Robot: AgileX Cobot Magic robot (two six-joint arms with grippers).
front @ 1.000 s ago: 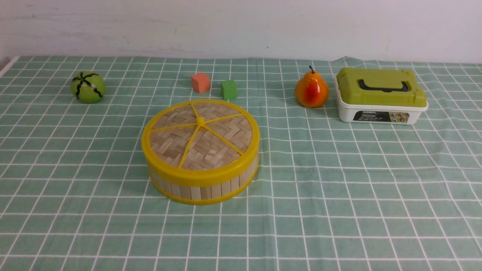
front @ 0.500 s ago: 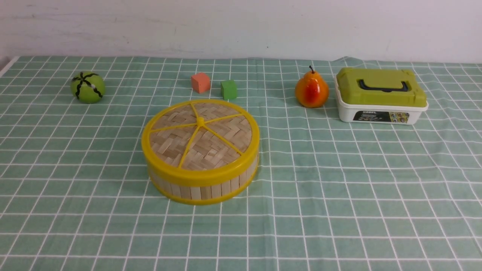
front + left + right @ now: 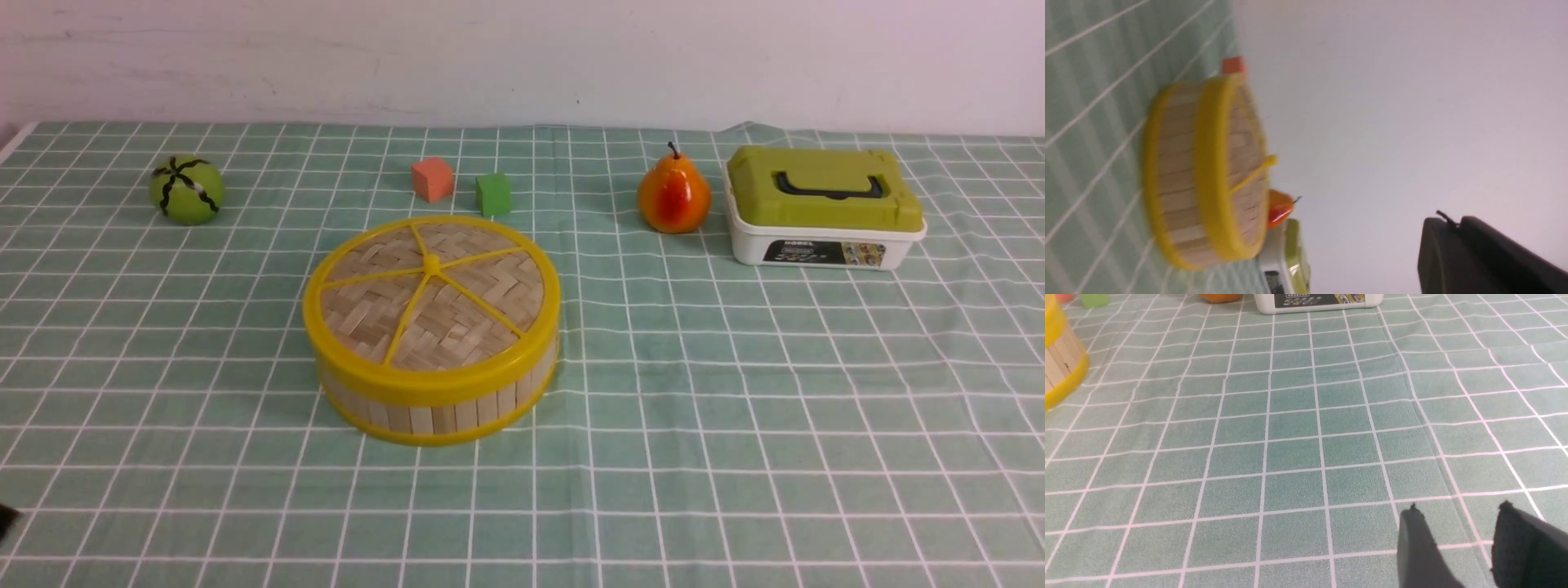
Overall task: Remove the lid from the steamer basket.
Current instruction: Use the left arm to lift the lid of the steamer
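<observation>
The lid (image 3: 431,302), woven bamboo with yellow rim, spokes and knob, sits flat on the steamer basket (image 3: 441,412) in the middle of the checked cloth. The left wrist view shows the lid (image 3: 1212,163) and the basket (image 3: 1171,171) from the side, some way off. My left gripper (image 3: 1453,224) is shut with nothing between its fingers. A dark tip (image 3: 4,518) shows at the lower left edge of the front view. My right gripper (image 3: 1458,512) hangs open over bare cloth, well clear of the basket (image 3: 1059,367).
Behind the basket lie an orange cube (image 3: 432,179) and a green cube (image 3: 493,194). A striped green ball (image 3: 186,189) sits far left. A pear (image 3: 673,196) and a white box with an olive lid (image 3: 824,208) stand at the back right.
A dark tip has come into the lower left edge of the front view. The lid and basket stand as before.
</observation>
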